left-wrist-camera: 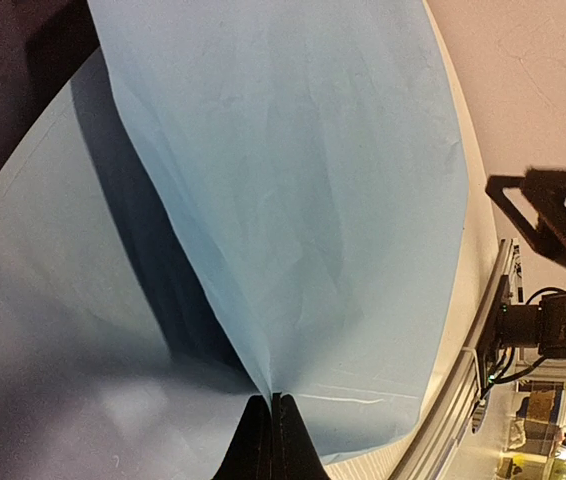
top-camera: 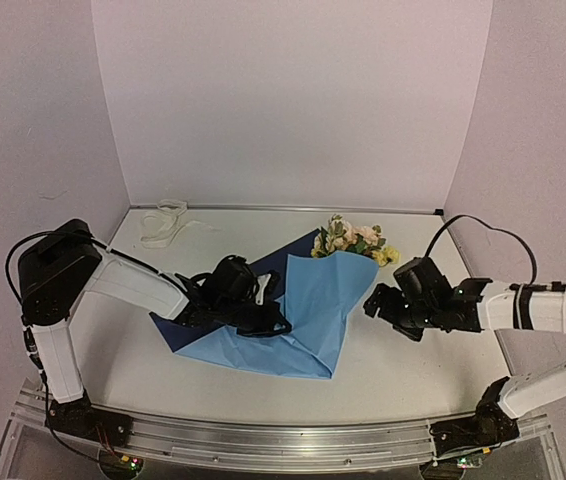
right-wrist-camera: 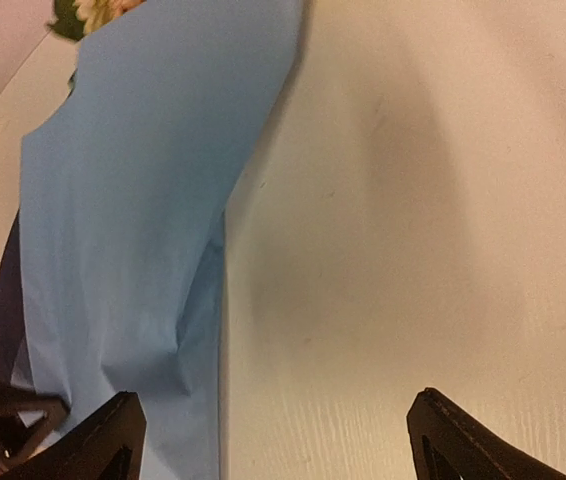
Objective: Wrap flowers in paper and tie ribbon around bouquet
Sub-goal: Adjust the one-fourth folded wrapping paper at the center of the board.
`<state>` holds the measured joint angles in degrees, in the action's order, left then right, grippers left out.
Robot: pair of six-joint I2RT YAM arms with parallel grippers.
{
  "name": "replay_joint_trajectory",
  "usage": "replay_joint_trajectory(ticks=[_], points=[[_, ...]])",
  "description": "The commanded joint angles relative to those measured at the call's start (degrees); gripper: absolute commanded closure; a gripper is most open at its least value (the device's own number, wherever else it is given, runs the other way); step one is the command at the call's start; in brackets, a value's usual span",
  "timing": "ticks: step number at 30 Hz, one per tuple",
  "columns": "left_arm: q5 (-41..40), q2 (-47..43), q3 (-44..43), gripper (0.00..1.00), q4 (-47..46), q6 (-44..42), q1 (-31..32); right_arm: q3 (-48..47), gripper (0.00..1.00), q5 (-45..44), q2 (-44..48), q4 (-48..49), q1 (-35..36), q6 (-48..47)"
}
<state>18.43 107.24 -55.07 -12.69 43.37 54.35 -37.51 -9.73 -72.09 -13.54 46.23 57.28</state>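
Two hands: left hand [left-wrist-camera: 271,405] pinched shut on paper [top-camera: 318,300] folded over flowers [top-camera: 351,238], centre tabletop [top-camera: 413,380]; right hand [top-camera: 375,300] wide open, empty, just right. Wrapping step, probably; next likely right hand to paper's upper right edge.

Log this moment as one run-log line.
left gripper: shut on paper | right gripper: open, empty | flowers: partly wrapped | ribbon: loose, back left

Overhead view faces down; wrists closely share paper [left-wrist-camera: 293,200].

Paper [top-camera: 308,300] is spread at frame centre on the table [top-camera: 413,370]; flowers [top-camera: 353,240] are seen at its upper end; ribbon [top-camera: 163,224] is laid at upper left.
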Motion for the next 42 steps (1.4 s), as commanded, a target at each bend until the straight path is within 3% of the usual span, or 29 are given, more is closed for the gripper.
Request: replay_joint_trajectory(ticks=[1, 7, 17, 20, 24, 28, 30, 33, 37, 42], points=[[1.3, -1.8, -3.9, 1.0, 1.2, -3.4, -0.1, -2.6, 0.07, 16.5, -6.8, 12.6, -12.5, 0.4], [3.2, -0.2, -5.1, 1.0, 1.8, -3.7, -1.0, -3.3, 0.09, 26.7, -20.2, 35.4, -22.7, 9.3], [3.8, 0.2, -4.7, 1.0, 3.2, -2.9, -3.1, -8.2, 0.17, 28.1, -34.5, 50.5, -27.1, 14.3], [3.7, 0.6, -4.5, 1.0, 3.7, -2.5, -3.8, -9.5, 0.26, 28.0, -37.2, 53.0, -27.2, 15.8], [3.9, 0.9, -4.3, 1.0, 3.8, -2.3, -4.4, -9.9, 0.53, 27.6, -38.7, 54.3, -27.4, 16.4], [4.1, 1.1, -4.2, 1.0, 3.8, -2.3, -4.8, -8.4, 0.64, 26.6, -37.3, 54.2, -27.8, 15.4], [4.1, 1.1, -4.1, 1.0, 3.8, -2.4, -4.9, -8.1, 0.64, 27.1, -36.8, 54.2, -28.2, 15.1], [4.1, 1.2, -3.7, 1.0, 3.6, -2.4, -4.9, -7.7, 0.51, 28.3, -36.1, 54.1, -28.7, 14.2], [4.2, 1.2, -3.5, 1.0, 3.2, -2.5, -5.0, -6.8, 0.41, 30.0, -34.9, 54.2, -28.7, 13.0], [4.4, 1.4, -3.6, 1.0, 2.9, -2.4, -5.2, -5.1, 0.43, 31.3, -34.5, 54.8, -28.7, 12.5]])
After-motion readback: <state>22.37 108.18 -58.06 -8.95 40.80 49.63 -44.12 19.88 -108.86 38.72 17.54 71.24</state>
